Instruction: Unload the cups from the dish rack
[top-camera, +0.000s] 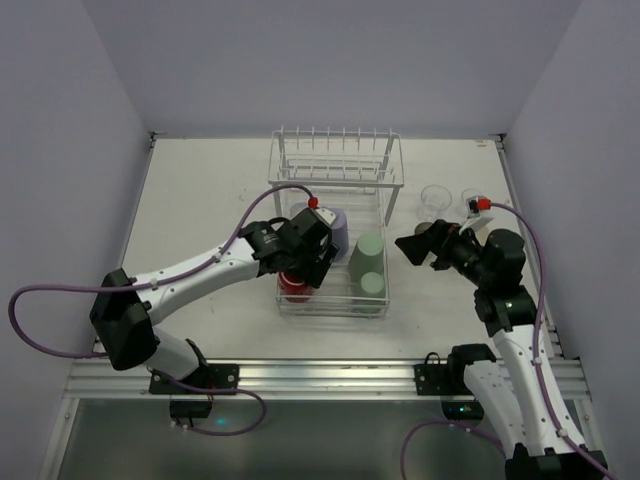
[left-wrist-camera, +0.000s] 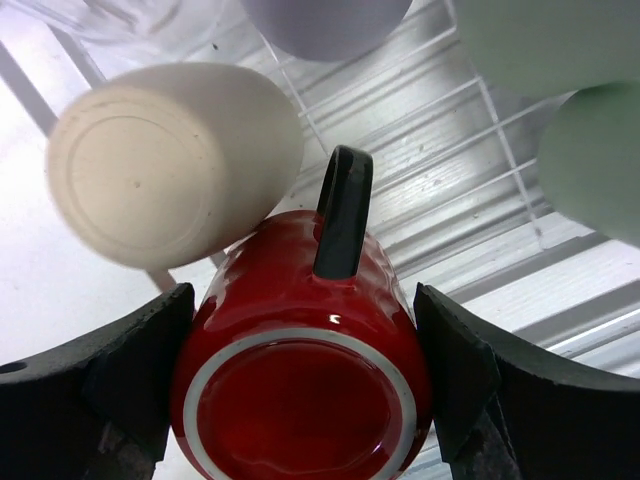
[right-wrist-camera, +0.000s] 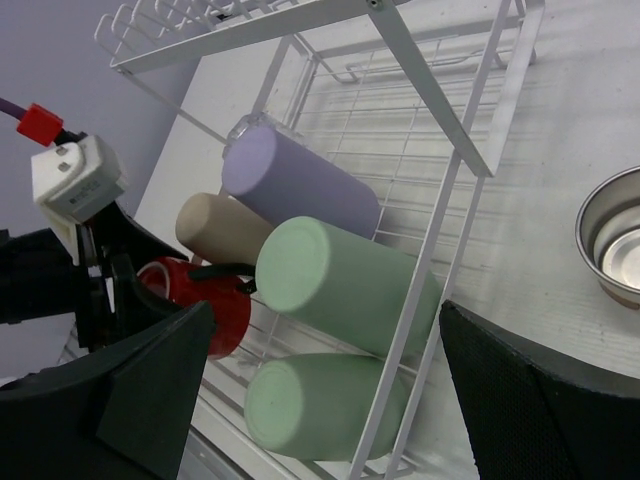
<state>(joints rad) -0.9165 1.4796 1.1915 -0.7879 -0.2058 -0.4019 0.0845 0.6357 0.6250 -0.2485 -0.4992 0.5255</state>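
Observation:
The white dish rack (top-camera: 338, 158) stands mid-table. In its lower basket lie a red cup (top-camera: 294, 289) with a black handle, a tan cup (left-wrist-camera: 160, 160), a lavender cup (top-camera: 339, 226) and two pale green cups (top-camera: 368, 248) (top-camera: 373, 284). My left gripper (top-camera: 300, 270) is down in the basket's front left corner. In the left wrist view its fingers (left-wrist-camera: 150, 370) press both sides of the red cup (left-wrist-camera: 300, 390), which lies base toward the camera. My right gripper (top-camera: 412, 248) is open and empty just right of the rack, facing the green cups (right-wrist-camera: 340, 280).
Two clear cups (top-camera: 434, 200) (top-camera: 470, 198) stand on the table right of the rack. A shiny round vessel (right-wrist-camera: 610, 235) shows at the right edge of the right wrist view. The rack's pronged upper shelf (right-wrist-camera: 300, 25) overhangs the far end of the basket.

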